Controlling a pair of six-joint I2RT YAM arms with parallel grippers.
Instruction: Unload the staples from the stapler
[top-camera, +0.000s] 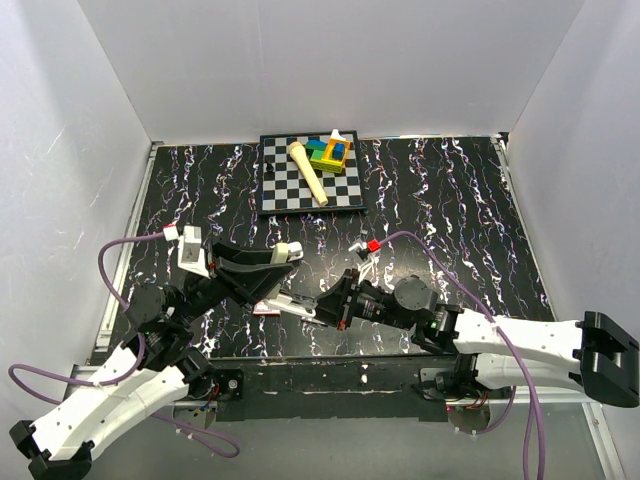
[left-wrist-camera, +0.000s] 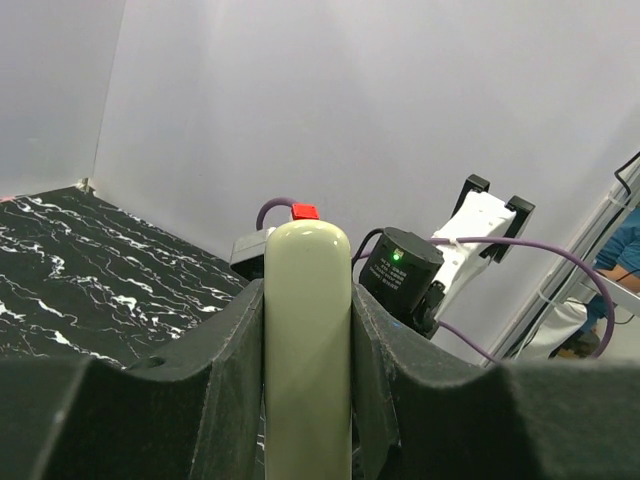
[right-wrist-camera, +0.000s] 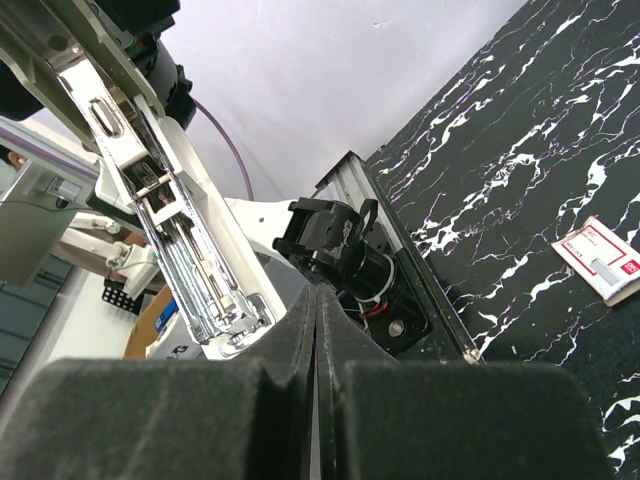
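- The left end effector (left-wrist-camera: 307, 310) is clenching the stapler (top-camera: 288, 251): in the left wrist view its two black fingers (left-wrist-camera: 235, 380) are pressing on both sides of the cream-coloured body, which is standing up between them.
- The stapler is hanging in the air over the near left part of the black marbled counter (top-camera: 450, 220), not touching it.
- It is standing open, and its shiny metal magazine (right-wrist-camera: 175, 240) is pointing toward the right arm.
- The right end effector (right-wrist-camera: 316, 330) is clenched, its fingers pressing flat against each other, and it is hovering just beside the end of the magazine (whether it is touching the metal, I cannot tell).
- The staples themselves I am not managing to tell apart from the bright rails inside the magazine.
- A small red-and-white box (right-wrist-camera: 603, 262) is lying flat on the counter, below the stapler.
- At the far side a chessboard (top-camera: 285, 190) is lying on the counter, and it is carrying a wooden pin (top-camera: 310, 172) and some coloured blocks (top-camera: 330, 153), well apart from both arms.
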